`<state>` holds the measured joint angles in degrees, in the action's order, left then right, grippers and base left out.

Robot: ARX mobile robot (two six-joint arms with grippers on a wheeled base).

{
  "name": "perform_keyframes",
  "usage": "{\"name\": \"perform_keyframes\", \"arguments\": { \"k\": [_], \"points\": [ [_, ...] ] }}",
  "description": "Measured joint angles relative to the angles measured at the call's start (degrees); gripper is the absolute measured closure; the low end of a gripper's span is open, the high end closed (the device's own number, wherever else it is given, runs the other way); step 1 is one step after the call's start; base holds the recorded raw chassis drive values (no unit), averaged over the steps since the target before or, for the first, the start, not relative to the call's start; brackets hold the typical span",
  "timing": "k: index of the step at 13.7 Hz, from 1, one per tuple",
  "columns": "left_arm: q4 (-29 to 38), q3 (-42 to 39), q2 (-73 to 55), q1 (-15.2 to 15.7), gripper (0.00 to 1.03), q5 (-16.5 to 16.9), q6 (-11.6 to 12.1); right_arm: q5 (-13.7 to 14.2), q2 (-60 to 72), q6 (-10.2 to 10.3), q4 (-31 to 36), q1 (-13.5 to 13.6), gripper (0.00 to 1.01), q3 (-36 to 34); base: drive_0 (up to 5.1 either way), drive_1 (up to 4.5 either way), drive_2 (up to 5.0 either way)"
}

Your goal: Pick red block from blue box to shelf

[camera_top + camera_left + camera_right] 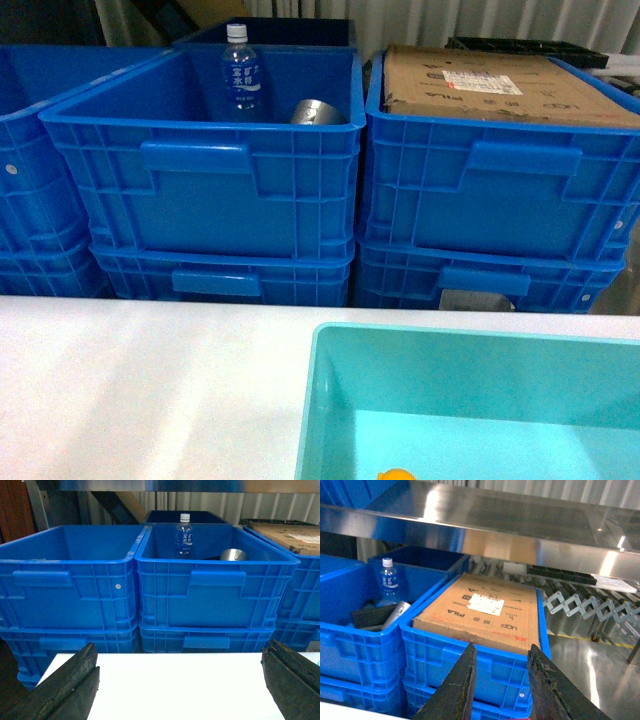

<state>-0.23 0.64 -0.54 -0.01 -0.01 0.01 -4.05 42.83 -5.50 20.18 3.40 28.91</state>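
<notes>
- Only a sliver of the red block could be seen, at the bottom edge of the right wrist view. It was held in the right gripper, out of the blue box (200, 175).
- That middle box held a water bottle (240, 75) standing up and a shiny metal can (318, 112) lying beside it. The right wrist view also showed a dark flat thing (372, 616) next to the can. An arm going in could have knocked the bottle over or pushed the can.
- The left gripper (180, 680) had its jaws spread wide with nothing between them. It hung over the white table (130, 380), well back from the box. Coming in too low, it could have bumped the thick front rim.
- The right gripper (501, 680) had its jaws mostly closed, most likely on the red block. It pointed at the box with the cardboard carton (482, 612), not the middle one.
- The shelf (495, 522) had a shiny steel rail just above the boxes. An arm lifting up fast could have hit it.
- The teal tub (310, 400) with the orange ball (397, 475) sat close by and could have been taken for the goal.
</notes>
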Motion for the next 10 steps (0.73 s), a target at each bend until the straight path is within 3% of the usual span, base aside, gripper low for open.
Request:
{"name": "perform_keyframes", "arguments": {
  "k": [3,7,9,10],
  "points": [
    [0.0,0.0,0.0,0.0,0.05,0.0,0.0,1.09,-10.47,3.02,-5.99,0.79,0.76,-0.81,0.0,0.0,0.0],
    [0.0,0.0,0.0,0.0,0.05,0.0,0.0,2.34,-15.37,4.37,-10.88,1.84,0.76,-3.63,0.0,0.0,0.0],
    [0.0,0.0,0.0,0.0,0.05,0.0,0.0,0.04,-20.79,6.29,-16.44,-1.7,0.76,-5.84,0.0,0.0,0.0],
    [0.0,0.0,0.0,0.0,0.05,0.0,0.0,-0.31,-23.87,7.21,-19.8,-1.81,0.76,-6.93,0.0,0.0,0.0]
  ]
}}
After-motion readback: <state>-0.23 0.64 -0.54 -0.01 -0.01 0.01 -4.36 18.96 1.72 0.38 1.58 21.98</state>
